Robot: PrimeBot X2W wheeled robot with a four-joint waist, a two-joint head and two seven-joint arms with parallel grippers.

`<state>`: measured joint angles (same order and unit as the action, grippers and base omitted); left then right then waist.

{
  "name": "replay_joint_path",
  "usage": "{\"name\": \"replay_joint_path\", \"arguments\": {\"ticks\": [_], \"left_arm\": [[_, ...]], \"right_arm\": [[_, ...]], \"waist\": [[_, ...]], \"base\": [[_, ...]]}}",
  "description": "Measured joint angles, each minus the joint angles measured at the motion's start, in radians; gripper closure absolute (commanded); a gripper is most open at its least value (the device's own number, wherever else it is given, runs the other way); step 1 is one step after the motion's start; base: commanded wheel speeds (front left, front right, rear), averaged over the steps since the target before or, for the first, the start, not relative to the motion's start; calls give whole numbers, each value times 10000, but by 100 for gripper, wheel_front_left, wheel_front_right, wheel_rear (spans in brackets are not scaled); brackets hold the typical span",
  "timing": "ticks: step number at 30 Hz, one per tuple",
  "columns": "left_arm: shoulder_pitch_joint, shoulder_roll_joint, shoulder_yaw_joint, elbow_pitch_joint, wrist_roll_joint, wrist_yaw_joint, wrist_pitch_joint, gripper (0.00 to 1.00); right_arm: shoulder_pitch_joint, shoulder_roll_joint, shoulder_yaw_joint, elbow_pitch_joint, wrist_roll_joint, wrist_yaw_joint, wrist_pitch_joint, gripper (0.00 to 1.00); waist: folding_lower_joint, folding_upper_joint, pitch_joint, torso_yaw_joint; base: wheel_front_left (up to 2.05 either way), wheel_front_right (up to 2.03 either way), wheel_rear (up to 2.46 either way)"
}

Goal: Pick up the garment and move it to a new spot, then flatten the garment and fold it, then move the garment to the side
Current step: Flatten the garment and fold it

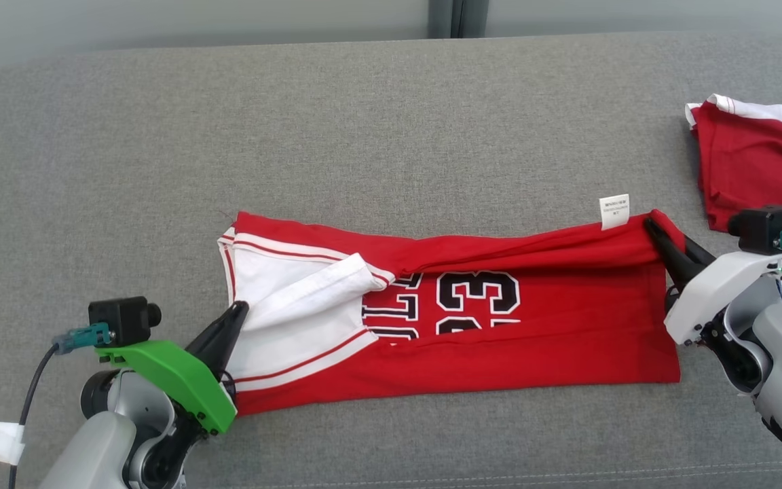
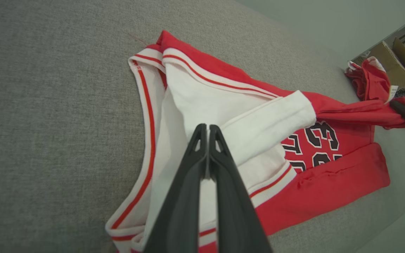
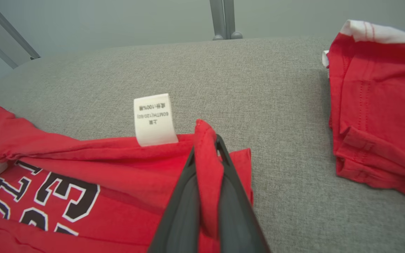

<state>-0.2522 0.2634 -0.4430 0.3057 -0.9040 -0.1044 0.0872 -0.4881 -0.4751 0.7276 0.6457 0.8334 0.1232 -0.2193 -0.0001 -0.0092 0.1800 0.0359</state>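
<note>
Your jersey (image 1: 533,339), red with white trim and a black 23, lies stretched lengthwise across the grey surface (image 1: 391,136), nearer its front edge than its back. Its long upper side is folded down over the number.

Your left claw (image 1: 238,311), fingers pressed together, has its tip on the white armhole panel at the jersey's left end. You cannot tell whether any cloth is pinched between the fingers.

Your right claw (image 1: 650,223) is clamped on the jersey's back right corner, with a ridge of red cloth standing between its two fingers. A white care label (image 1: 613,210) sticks up from the fold just beside that claw.

A second red garment (image 1: 757,156), folded, with a white band along its far side, sits by the surface's right edge. It is near your right claw but apart from the jersey, with grey fabric showing between them. Past the surface's right end, the left wrist camera picks up cardboard boxes (image 2: 396,59).
</note>
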Motion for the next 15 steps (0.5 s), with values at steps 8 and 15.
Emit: {"name": "replay_joint_path", "arguments": {"ticks": [8, 15], "left_arm": [[464, 134, 94, -665, -50, 222, 4, 100], [938, 263, 92, -1177, -52, 460, 104, 100]], "right_arm": [[66, 29, 0, -69, 48, 0, -105, 100], [490, 19, -27, -311, 217, 2, -196, 100]], "waist": [[0, 0, 0, 37], [0, 0, 5, 126]], "base": [[0, 0, 0], [0, 0, 0]]}}
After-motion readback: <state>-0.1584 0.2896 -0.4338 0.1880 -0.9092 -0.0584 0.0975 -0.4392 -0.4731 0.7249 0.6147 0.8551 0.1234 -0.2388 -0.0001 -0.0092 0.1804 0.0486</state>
